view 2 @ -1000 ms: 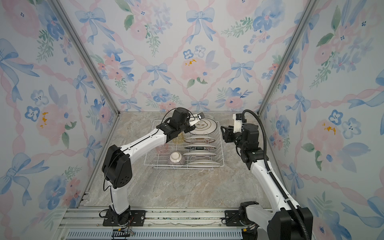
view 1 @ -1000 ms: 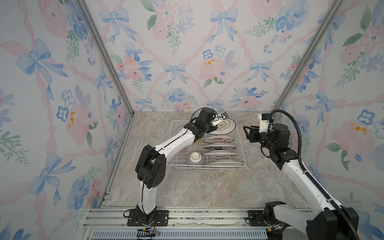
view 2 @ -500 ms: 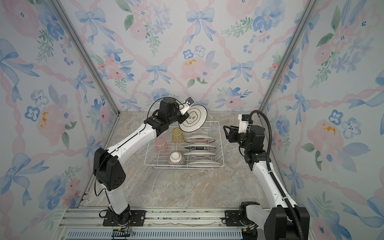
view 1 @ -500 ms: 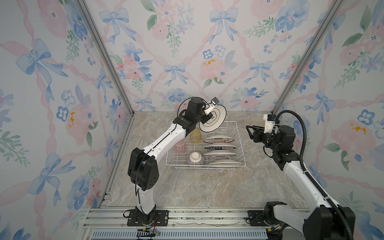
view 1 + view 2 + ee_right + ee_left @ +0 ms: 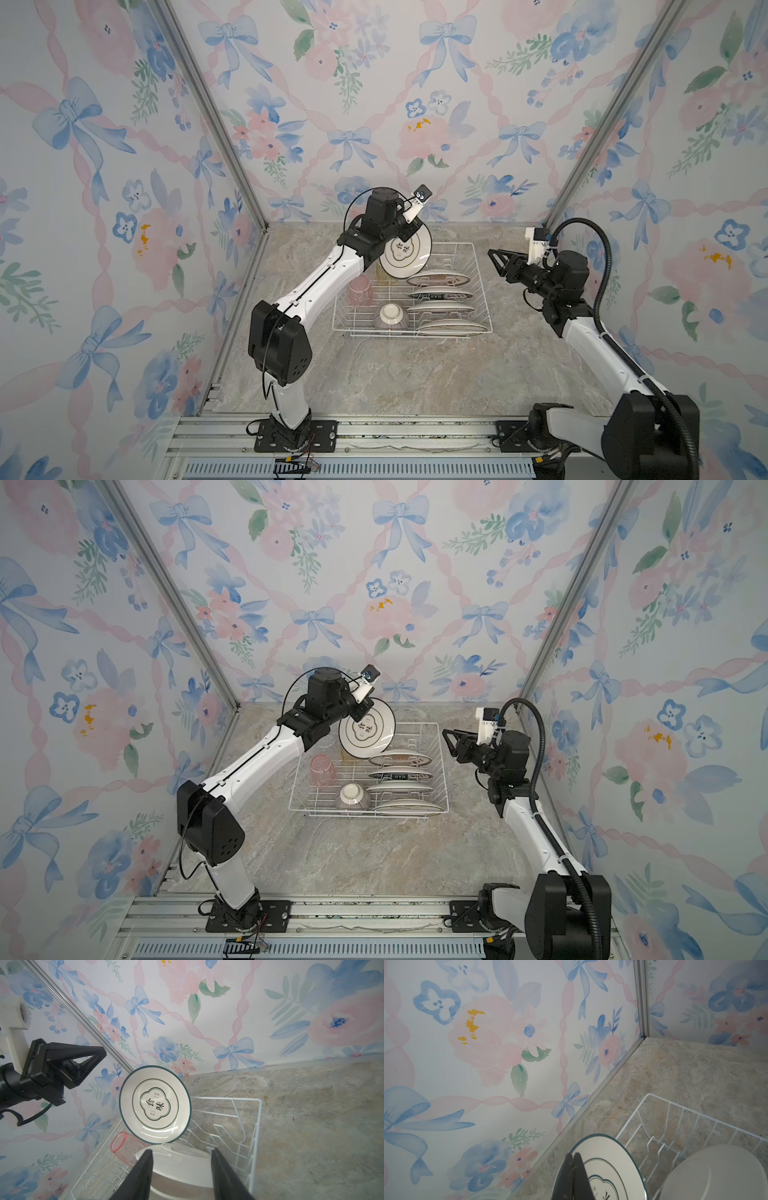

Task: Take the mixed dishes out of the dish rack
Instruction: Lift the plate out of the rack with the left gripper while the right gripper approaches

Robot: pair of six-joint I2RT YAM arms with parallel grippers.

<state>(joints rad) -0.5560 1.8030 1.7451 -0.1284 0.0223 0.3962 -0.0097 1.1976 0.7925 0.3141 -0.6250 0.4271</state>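
A: Left gripper [image 5: 573, 1155] first. State?
B: Pinched shut on the rim of one printed plate [image 5: 154, 1104]. A second ago that plate stood in the farthest slot of the dish rack [image 5: 478, 266]. Now it hangs above the rack's far end, clear of the wires, printed face turned toward the right gripper [image 5: 181, 1149]

A: Meaning for the job?
B: First plate is out, by my reading. It needs a landing spot

A: Right gripper?
B: Jaws apart, empty, just off the rack's right side, pointed at it

A: Rack contents?
B: Four plates [image 5: 440, 277] on edge in the slots along the right side. Small bowl [image 5: 390, 318] foot-up at the near edge, beside the nearest plate. Pink tumbler [image 5: 360, 291] on the left side. Yellow tumbler [image 5: 381, 270] beyond it, half hidden by the lifted plate. Clear tumbler: cannot make it out
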